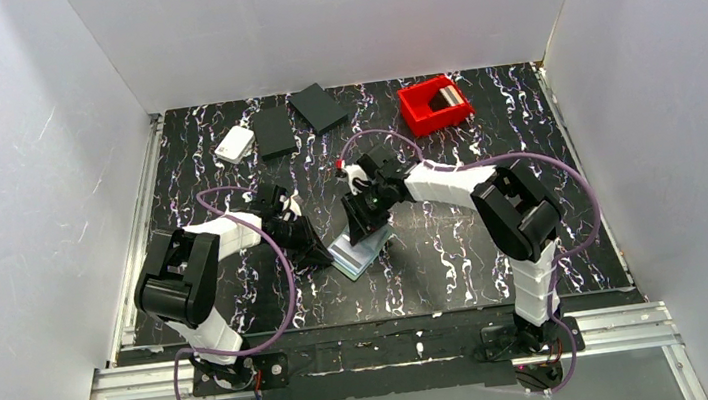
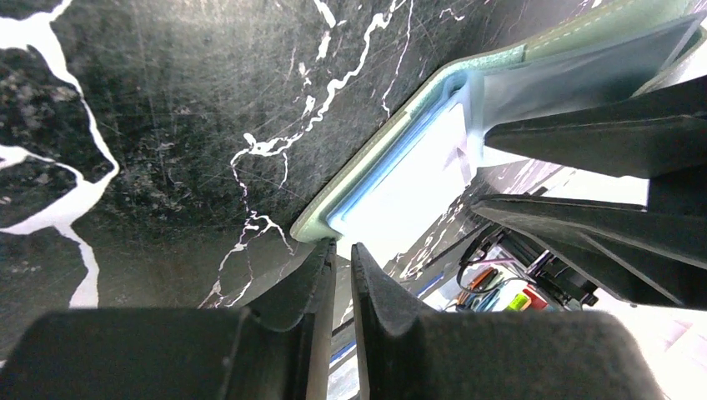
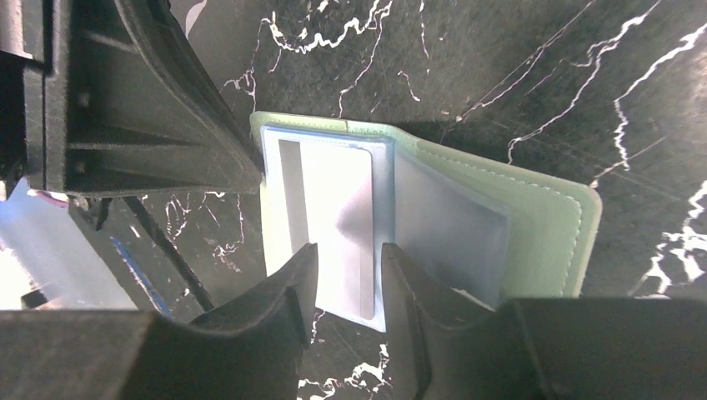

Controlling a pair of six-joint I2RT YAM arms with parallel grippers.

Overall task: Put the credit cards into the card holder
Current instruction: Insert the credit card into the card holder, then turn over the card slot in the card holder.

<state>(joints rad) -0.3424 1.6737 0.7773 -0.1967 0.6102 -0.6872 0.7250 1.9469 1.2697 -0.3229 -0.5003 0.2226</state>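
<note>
White walls [image 1: 330, 22] were seen on three sides of a black desk [image 1: 457, 259] with thin white veins like marble. Both arms were bent at the elbow and reached inward, so that they met near the middle of the desk. The left fingers [image 2: 292, 308] were held low and slanted. They were almost closed, with only a thin slit between them and nothing seen in it. Their tips were right at a corner of the card holder [image 1: 364, 254]. The right fingers [image 3: 283, 292] were pointed down over the card holder and held partly apart, with nothing pinched. The card holder was laid open and flat near the middle of the desk. Its cover was sage green with a stitched edge and round corners. Its pockets were clear, shiny and pale blue. One thin white card [image 3: 329, 208] with a grey stripe was laid flat against the pockets, under the right fingers. Whether it was fully inside a pocket could not be told.
</note>
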